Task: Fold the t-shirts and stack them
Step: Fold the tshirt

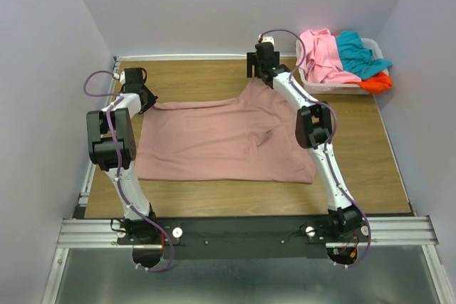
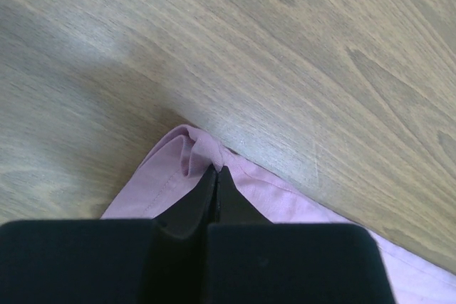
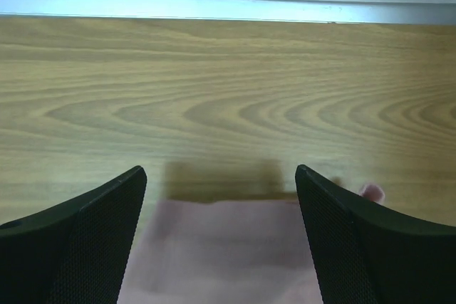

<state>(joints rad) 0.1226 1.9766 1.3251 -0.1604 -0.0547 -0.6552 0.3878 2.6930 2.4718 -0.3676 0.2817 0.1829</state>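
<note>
Mauve-pink t-shirt [image 1: 221,140] lies spread flat on the wooden counter [image 1: 370,176], faintly creased. Left fingers [image 2: 203,198] pinch its corner; right fingers [image 3: 85,240] stand spread

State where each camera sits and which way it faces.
Top external: overhead at the near side, looking down at the left arm, right arm and mauve-pink t-shirt.
Left wrist: on the left gripper, looking down; shut fingers pinch the shirt's corner.
Right wrist: on the right gripper, facing the table's far edge; open fingers above the shirt's edge.
Shared: all show that shirt.
</note>
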